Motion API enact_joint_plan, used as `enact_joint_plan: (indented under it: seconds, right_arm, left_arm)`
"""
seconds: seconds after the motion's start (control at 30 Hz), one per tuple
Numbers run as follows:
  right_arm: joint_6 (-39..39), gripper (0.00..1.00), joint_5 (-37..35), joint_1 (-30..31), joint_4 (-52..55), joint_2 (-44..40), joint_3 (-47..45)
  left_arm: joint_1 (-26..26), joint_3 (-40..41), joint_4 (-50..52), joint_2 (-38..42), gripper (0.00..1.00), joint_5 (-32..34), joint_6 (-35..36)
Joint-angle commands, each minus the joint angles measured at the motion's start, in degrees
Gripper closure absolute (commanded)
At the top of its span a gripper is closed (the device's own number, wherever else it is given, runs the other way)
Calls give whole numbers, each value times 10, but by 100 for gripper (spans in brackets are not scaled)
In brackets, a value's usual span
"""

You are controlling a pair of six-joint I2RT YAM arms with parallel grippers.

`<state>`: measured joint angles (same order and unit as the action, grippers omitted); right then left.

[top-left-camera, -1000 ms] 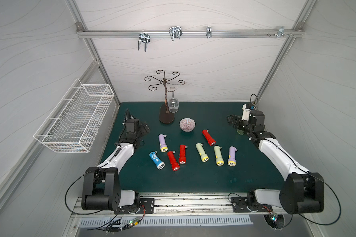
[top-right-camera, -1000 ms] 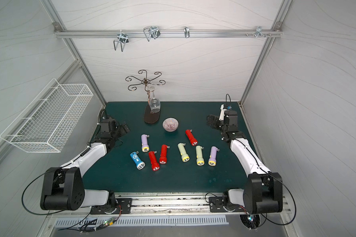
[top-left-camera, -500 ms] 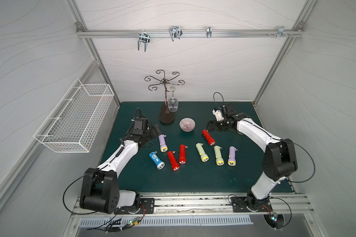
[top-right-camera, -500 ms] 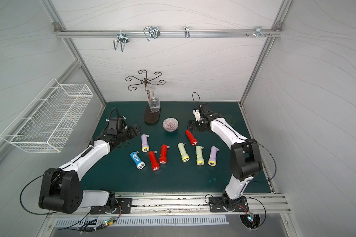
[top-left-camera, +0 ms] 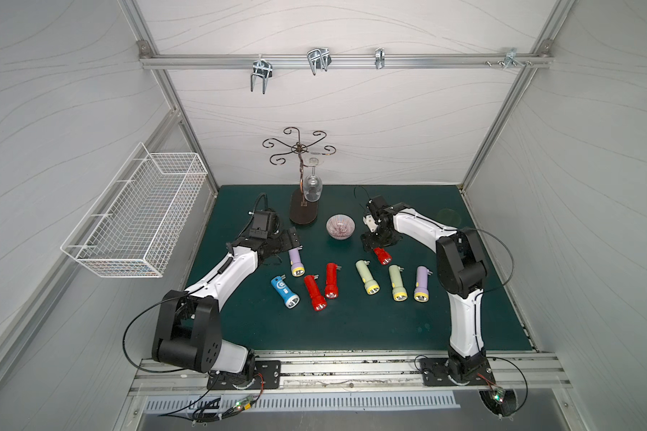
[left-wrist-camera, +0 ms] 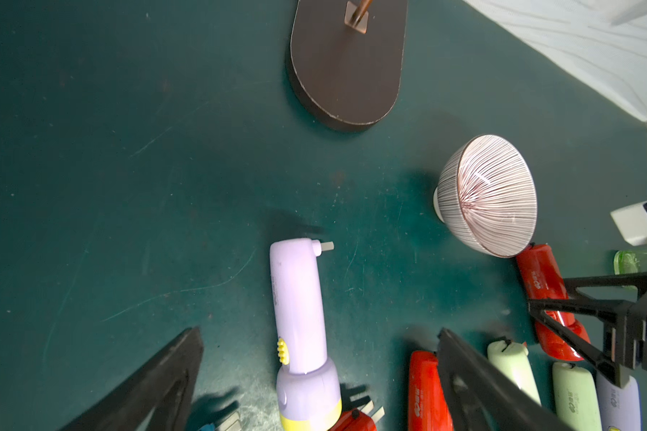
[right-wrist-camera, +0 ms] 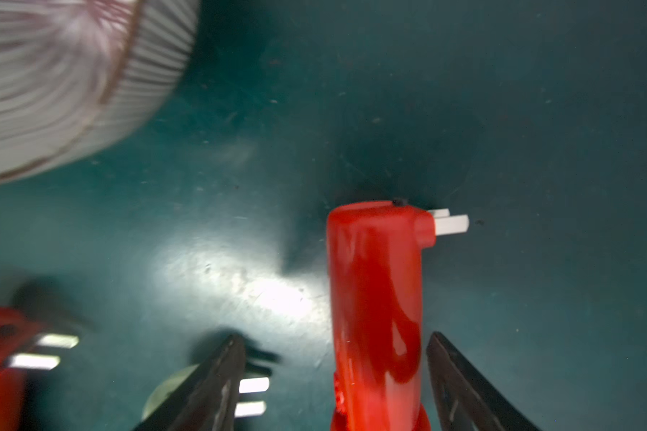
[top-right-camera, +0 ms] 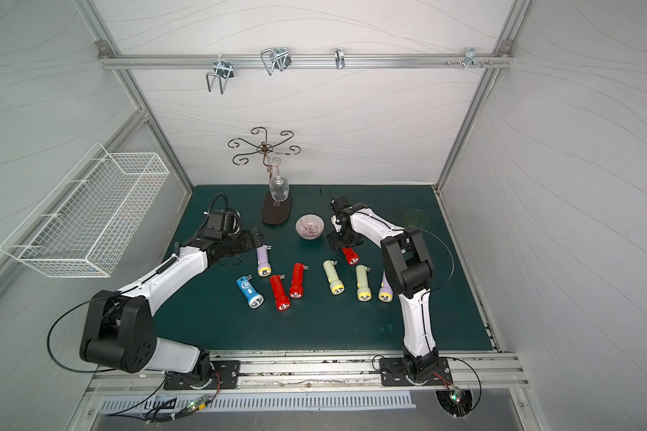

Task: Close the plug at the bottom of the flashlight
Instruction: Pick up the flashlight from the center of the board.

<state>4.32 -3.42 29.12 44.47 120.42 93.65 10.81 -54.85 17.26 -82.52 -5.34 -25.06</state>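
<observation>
Right pincer has dropped astride the red flashlight, jaws apart; left pincer gapes near lilac flashlight.

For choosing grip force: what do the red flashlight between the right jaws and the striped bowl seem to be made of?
Red flashlight: likely glossy moulded plastic, by its smooth, brightly reflecting body; the prongs look metallic. Striped bowl: probably glazed ceramic, by its fine painted lines, sheen and white foot.
</observation>
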Motion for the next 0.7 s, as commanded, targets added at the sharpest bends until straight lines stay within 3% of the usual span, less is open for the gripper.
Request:
enact_joint_plan:
  seconds: [0.0, 0.23, 0.67]
  right_arm:
    - [-15, 25, -28, -2, 24, 24, 20]
    - [-16, 38, -43, -1, 34, 55, 48]
    - [-39, 72, -53, 0, 21, 41, 23]
  left_arm:
    - [-1, -30, 4, -2, 1, -8, 9]
    - [-2, -33, 15, 10, 1, 2, 17]
    - [0, -30, 11, 5, 1, -6, 11]
